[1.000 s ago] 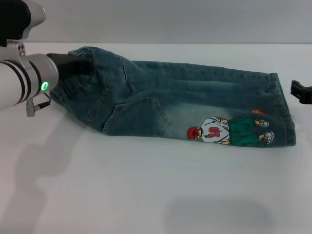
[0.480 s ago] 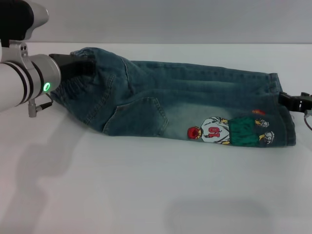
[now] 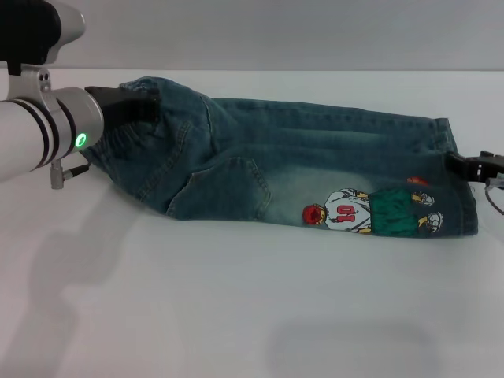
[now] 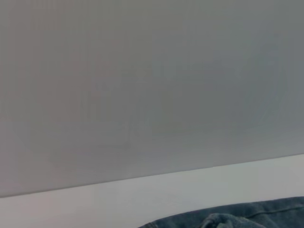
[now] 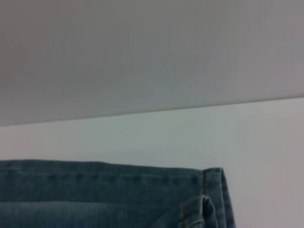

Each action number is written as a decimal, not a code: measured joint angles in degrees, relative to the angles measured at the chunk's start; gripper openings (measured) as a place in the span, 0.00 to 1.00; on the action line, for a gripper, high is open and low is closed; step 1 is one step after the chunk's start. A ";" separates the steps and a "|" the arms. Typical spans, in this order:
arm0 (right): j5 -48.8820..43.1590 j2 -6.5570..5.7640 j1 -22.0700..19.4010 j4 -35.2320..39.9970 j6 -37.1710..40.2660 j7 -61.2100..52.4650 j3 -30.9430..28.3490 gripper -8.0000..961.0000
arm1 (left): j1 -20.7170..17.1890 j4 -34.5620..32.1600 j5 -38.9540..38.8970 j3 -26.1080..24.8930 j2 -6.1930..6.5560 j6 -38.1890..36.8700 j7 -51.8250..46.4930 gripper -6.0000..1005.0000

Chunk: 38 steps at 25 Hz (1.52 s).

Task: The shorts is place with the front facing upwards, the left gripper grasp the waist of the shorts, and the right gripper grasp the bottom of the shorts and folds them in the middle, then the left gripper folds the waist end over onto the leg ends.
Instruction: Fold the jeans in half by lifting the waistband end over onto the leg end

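The left gripper (image 3: 130,110) sits at the waist of the blue denim shorts (image 3: 299,169), which lie folded lengthwise on the white bench (image 3: 236,315); its fingers grip the cloth. At the leg hems, the right gripper (image 3: 472,167) hovers; whether its fingers grip cloth cannot be told. A shallow pinch at the waist could slip, letting the fold collapse.

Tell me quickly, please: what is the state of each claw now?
Left claw: at the waist of the denim shorts, apparently closed on it.
Right claw: at the leg hem; whether it is open or closed cannot be told.
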<state>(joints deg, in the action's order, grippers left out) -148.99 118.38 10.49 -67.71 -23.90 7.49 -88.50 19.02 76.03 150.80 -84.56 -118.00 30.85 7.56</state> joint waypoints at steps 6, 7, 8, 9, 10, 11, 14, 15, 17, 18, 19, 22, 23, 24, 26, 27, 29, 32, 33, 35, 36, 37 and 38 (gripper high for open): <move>0.02 0.01 2.84 3.09 0.04 1.44 -0.61 0.55 | 0.22 0.00 -0.01 0.11 -0.03 -0.10 0.00 0.10; 0.02 0.03 3.31 3.42 0.04 1.51 -0.72 0.54 | 0.24 0.00 -0.04 0.11 -0.03 -0.11 0.00 0.10; 0.02 0.05 3.69 3.59 0.04 1.51 -0.74 0.54 | 0.24 0.00 -0.08 0.11 -0.03 -0.10 0.00 0.10; 0.02 0.07 3.96 3.71 0.05 1.52 -0.74 0.54 | 0.24 0.00 -0.12 0.10 -0.03 -0.10 0.00 0.10; 0.02 0.11 4.32 3.86 0.08 1.52 -0.74 0.54 | 0.26 -0.01 -0.17 0.11 -0.03 -0.10 0.00 0.10; 0.02 0.12 4.58 4.01 0.09 1.53 -0.74 0.53 | 0.29 -0.01 -0.21 0.10 -0.03 -0.10 0.00 0.10; 0.06 0.13 5.68 4.85 -0.01 1.53 -0.74 0.53 | 0.32 -0.01 -0.39 0.15 -0.03 -0.10 0.00 0.10; 0.12 0.13 6.04 5.26 -0.13 1.54 -0.74 0.53 | 0.32 -0.01 -0.42 0.17 -0.03 -0.08 0.00 0.10; 0.33 0.13 6.37 5.75 -0.31 1.55 -0.71 0.52 | 0.32 -0.01 -0.43 0.21 -0.03 -0.03 0.00 0.10; 0.46 0.13 6.47 5.86 -0.49 1.55 -0.68 0.52 | 0.32 0.03 -0.44 0.25 -0.03 -0.02 0.00 0.10; 0.51 0.12 6.48 5.88 -0.60 1.55 -0.67 0.52 | 0.32 0.10 -0.44 0.26 -0.03 0.00 0.00 0.10; 0.60 0.11 6.36 5.90 -1.11 1.56 -0.91 0.51 | 0.25 0.43 -0.44 0.43 0.01 0.07 0.00 0.10; 0.62 0.13 6.30 5.90 -1.32 1.56 -1.13 0.51 | 0.22 0.54 -0.44 0.63 0.02 0.09 0.00 0.10; 0.65 0.13 6.29 5.93 -1.45 1.56 -1.30 0.51 | 0.22 0.54 -0.44 0.63 0.02 0.09 0.00 0.10; 0.65 0.16 6.33 6.19 -1.49 1.57 -1.45 0.50 | 0.21 0.61 -0.44 0.80 0.03 0.09 0.00 0.10; 0.65 0.17 6.42 6.38 -1.49 1.58 -1.45 0.50 | 0.22 0.64 -0.43 0.83 0.03 0.09 0.00 0.10; 0.66 0.18 6.75 6.87 -1.49 1.58 -1.46 0.49 | 0.26 0.65 -0.42 0.93 0.05 0.09 0.00 0.10; 0.66 0.19 7.36 7.79 -1.52 1.58 -1.48 0.49 | 0.32 0.68 -0.41 1.16 0.06 0.09 0.00 0.10; 0.66 0.19 7.48 7.95 -1.54 1.58 -1.49 0.49 | 0.34 0.70 -0.41 1.28 0.06 0.09 0.00 0.10; 0.65 0.19 7.58 8.14 -1.59 1.58 -1.50 0.48 | 0.35 0.83 -0.42 1.59 0.06 0.09 0.00 0.10; 0.66 0.18 7.56 8.18 -1.61 1.58 -1.50 0.48 | 0.35 0.93 -0.41 1.67 0.06 0.09 0.00 0.10; 0.65 0.19 7.51 8.18 -1.61 1.58 -1.51 0.48 | 0.35 0.98 -0.42 1.72 0.06 0.09 0.00 0.10; 0.65 0.18 7.42 8.17 -1.61 1.58 -1.51 0.47 | 0.35 1.02 -0.42 1.76 0.06 0.09 0.00 0.10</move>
<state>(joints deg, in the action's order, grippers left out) -148.33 118.56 17.91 -59.54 -25.50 9.06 -90.00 19.36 77.05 150.39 -82.80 -117.95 30.94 7.56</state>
